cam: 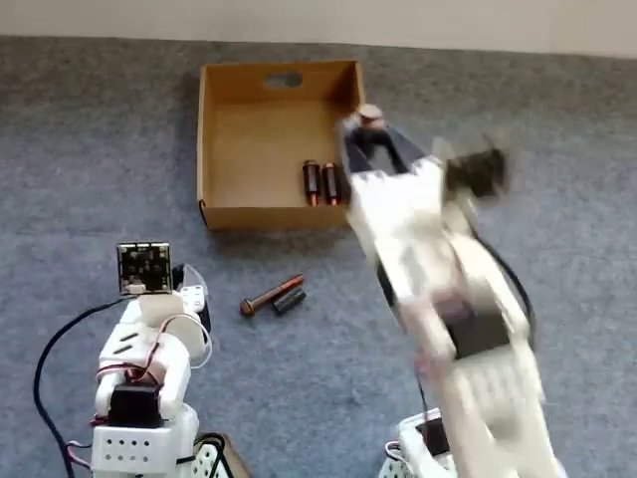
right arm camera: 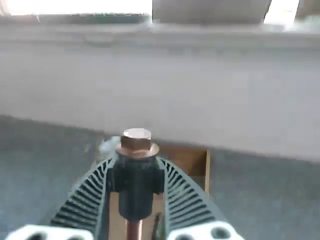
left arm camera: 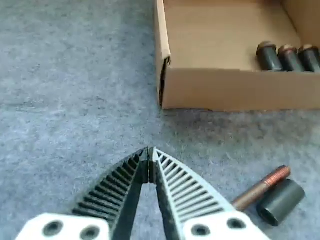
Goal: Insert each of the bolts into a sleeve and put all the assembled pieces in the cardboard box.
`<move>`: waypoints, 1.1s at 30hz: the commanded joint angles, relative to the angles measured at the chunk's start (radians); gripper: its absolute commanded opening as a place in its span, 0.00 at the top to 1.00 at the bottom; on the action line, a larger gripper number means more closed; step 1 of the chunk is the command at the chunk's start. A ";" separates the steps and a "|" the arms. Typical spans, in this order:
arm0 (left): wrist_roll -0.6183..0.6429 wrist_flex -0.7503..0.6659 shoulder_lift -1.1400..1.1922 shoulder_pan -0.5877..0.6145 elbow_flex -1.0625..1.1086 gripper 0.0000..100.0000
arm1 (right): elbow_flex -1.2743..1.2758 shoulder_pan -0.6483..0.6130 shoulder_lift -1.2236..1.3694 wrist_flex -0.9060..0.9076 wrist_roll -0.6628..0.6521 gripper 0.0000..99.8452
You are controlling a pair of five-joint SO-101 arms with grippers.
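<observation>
Bolts and sleeves: three boxed, one gripped, one pair loose.
The open cardboard box (cam: 224,149) sits toward 11 o'clock on the table, with three assembled pieces (left arm camera: 288,56) lying side by side in its 4 o'clock corner. The held piece (right arm camera: 136,185), a hex-headed bolt through a black sleeve, is clamped in the right gripper (right arm camera: 135,162) over the box's 2 o'clock rim. At 6 o'clock from the box a copper bolt (cam: 269,297) lies flat, an empty sleeve (cam: 289,301) just beside its shaft.

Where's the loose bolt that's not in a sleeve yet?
In the high view the loose bolt lies on the carpet below the cardboard box, beside an empty sleeve, nearer the left arm.
</observation>
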State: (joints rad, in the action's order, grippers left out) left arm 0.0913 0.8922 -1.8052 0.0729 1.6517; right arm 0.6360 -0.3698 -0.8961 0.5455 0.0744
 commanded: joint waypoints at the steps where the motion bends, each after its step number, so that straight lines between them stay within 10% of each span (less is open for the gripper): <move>1: -0.012 -0.038 -0.001 -0.015 0.002 0.96 | -0.131 -0.008 0.305 -0.031 0.064 0.99; 33: -0.110 -0.038 -0.002 -0.111 0.033 0.97 | -1.980 -0.071 1.940 0.661 0.066 0.99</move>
State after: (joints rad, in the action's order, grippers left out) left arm -0.0130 0.8692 -1.8052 -0.0192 1.6778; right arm -1.1623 -0.4312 1.0081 1.1761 0.1281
